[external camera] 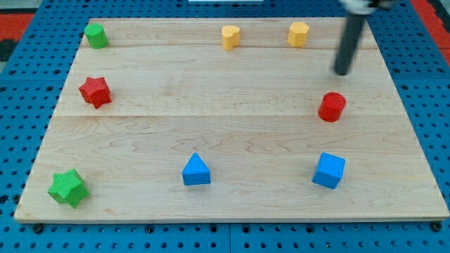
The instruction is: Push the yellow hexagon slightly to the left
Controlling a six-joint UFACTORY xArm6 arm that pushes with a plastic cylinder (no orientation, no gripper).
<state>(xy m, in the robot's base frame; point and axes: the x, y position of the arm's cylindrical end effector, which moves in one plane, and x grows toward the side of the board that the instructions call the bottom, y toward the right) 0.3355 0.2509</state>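
Wood grain runs across the pale table (232,133), a plank board lying on a blue pegboard base (422,105) dotted with holes. Small, matte blocks are spread along its edges. The yellow hexagon (298,34) sits near the view's top right, a stubby faceted prism, with a yellow heart-like block (230,36) to its left. My tip (342,72) is the end of a straight dark rod; there is no hand, so nothing is held. It stands right of and below the hexagon, apart from it, above the red cylinder (332,107). Elsewhere: green cylinder (96,35), red star (95,92), green star (68,187), blue triangle (195,171), blue cube (329,171).
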